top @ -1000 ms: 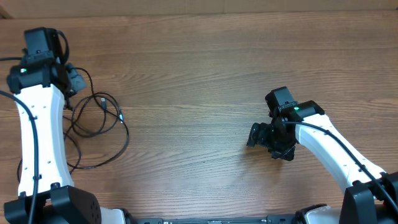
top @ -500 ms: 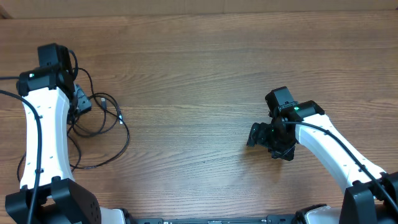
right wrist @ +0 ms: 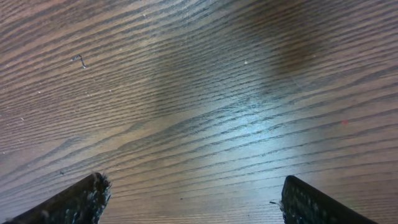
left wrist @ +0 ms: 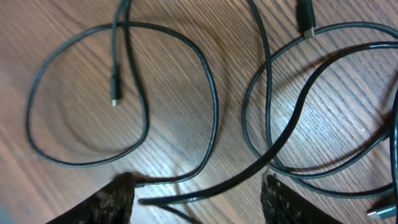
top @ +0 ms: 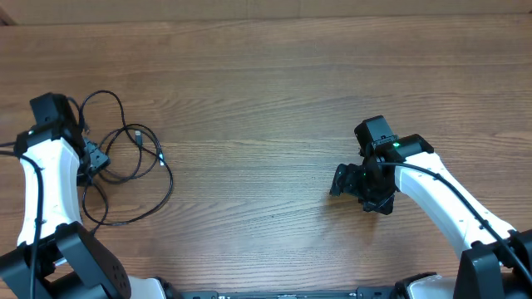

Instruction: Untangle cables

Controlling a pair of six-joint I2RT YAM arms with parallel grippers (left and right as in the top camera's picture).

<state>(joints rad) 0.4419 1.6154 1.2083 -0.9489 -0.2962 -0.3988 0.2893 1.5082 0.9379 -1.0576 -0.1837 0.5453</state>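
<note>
Thin black flexible cables, 9 o'clock; one black plug, silver-tipped; brown wooden table, fine dark streaked grain; white-shelled black-jointed right arm, 3 o'clock, small green lamp.

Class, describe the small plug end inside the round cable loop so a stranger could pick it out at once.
On the wooden table, look to the left side, where the black cables lie in loose loops. In the left wrist view, the thin plug end lies inside the roundest loop; the other plug is thicker and sits outside it.
</note>
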